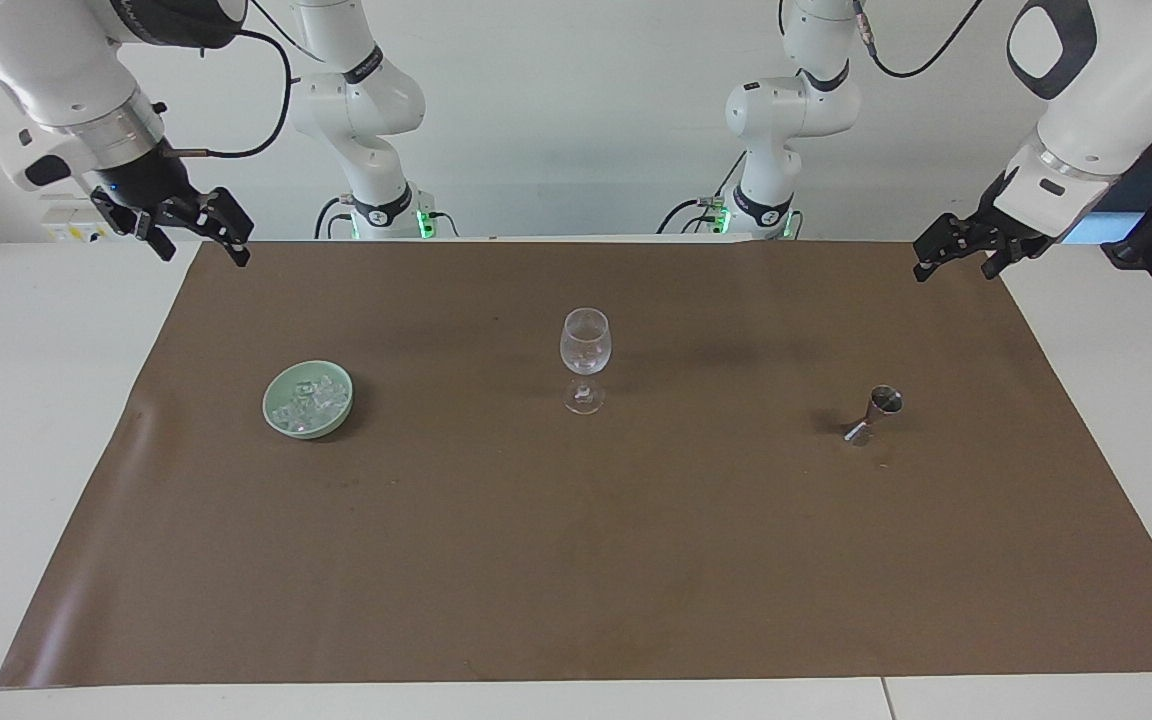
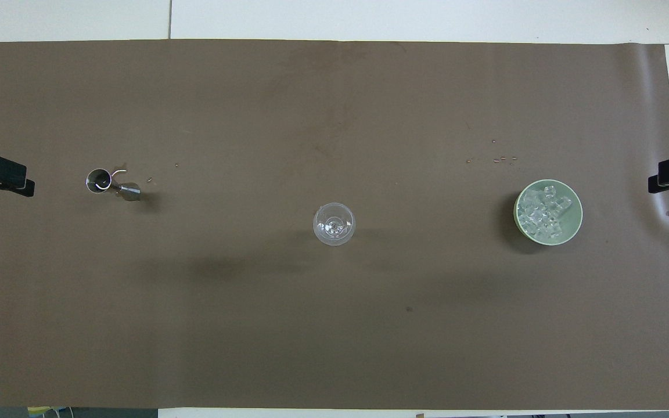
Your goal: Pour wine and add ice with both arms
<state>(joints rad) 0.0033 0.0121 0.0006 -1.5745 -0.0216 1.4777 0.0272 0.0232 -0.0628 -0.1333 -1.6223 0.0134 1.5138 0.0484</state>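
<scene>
Facing view first, biggest things down. My two arms hang raised at the desk's point(image 1: 56, 480) two ends, both waiting. The brown mat point(image 1: 576, 560) covers nearly all of the desk. My right gripper point(image 1: 198, 232) hangs over the mat's corner at about ten o'clock from the glass, its fingers spread apart and grasping nothing. My left gripper point(image 1: 966, 250) hangs over the mat's edge at about two o'clock from the glass; it is open too.

Next in size, the pale green bowl point(image 1: 308, 400) sits at nine o'clock from the glass, toward my right arm's end, well apart from it. The wine glass point(image 1: 585, 360) stands upright at the mat's middle and looks empty. The metal jigger point(image 1: 874, 414) stands at about three o'clock from the glass, toward my left arm's end; in the overhead view its cup point(image 2: 99, 179) opens upward. Whether it holds wine I cannot tell.

Smallest, the ice point(image 1: 314, 397) lies heaped inside the bowl, clear cubes touching one another. A few tiny specks point(image 2: 500, 158) dot the mat just beside the bowl, farther from me.

Nothing looks started, I judge. The risks: the jigger is small and narrow-waisted, so an off-centre pinch could tip it and spill. The glass is tall on a thin stem; a brush from either arm could topple it. The cubes are slick and heaped, so one could squirt free of my fingers or drag its neighbours out.
</scene>
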